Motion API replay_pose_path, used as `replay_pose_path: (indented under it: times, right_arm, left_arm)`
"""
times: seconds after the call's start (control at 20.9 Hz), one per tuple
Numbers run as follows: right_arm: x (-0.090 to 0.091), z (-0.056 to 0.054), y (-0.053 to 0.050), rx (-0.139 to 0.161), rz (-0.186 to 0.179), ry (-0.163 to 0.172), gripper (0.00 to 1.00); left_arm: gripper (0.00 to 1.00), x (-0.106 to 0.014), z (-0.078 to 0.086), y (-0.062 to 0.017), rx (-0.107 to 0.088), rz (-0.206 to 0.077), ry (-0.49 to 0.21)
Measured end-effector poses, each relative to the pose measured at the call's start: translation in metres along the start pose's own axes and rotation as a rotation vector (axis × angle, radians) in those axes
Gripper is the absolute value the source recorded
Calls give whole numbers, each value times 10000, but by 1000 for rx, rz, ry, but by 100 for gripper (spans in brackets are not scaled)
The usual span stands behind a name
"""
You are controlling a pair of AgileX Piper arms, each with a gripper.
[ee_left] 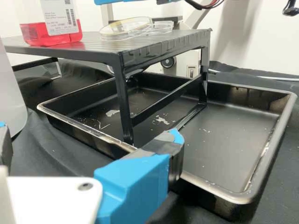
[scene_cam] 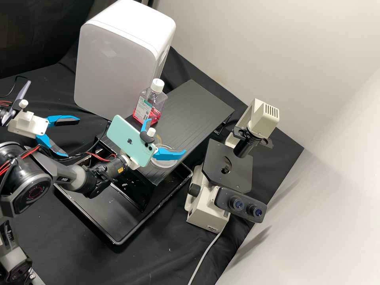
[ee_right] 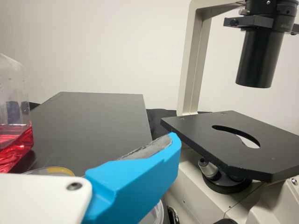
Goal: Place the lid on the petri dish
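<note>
Far left: left gripper sits well clear of the stand, fingers spread, empty. Centre: right gripper is over the near corner of the black ridged stand, fingers wide apart, gripping nothing. One finger crosses over the clear lid; contact unclear. The lid lies flat on the stand, just beside the yellow-filled petri dish.

Handling guess: thin rigid plastic, very light, smooth. Likely to skate sideways or crack under a hard pinch. Take it across the rim, opposite edges, gentle squeeze, kept level.

Petri dish on stand, stand in tray
</note>
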Motion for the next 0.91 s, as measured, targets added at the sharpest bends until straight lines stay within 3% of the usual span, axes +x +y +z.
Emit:
replay_pose_path:
  times: [0.53,0.62,0.91]
  right_arm:
    - [-21,-20,-21,0,-7,7,100]
    - [-78,-61,-79,1,-28,20,100]
    - [-187,-219,-222,-47,-56,93,100]
  left_arm:
    - [100,9,32,-5,2,-2,-12]
    - [100,9,32,-5,2,-2,-12]
    - [100,9,32,-5,2,-2,-12]
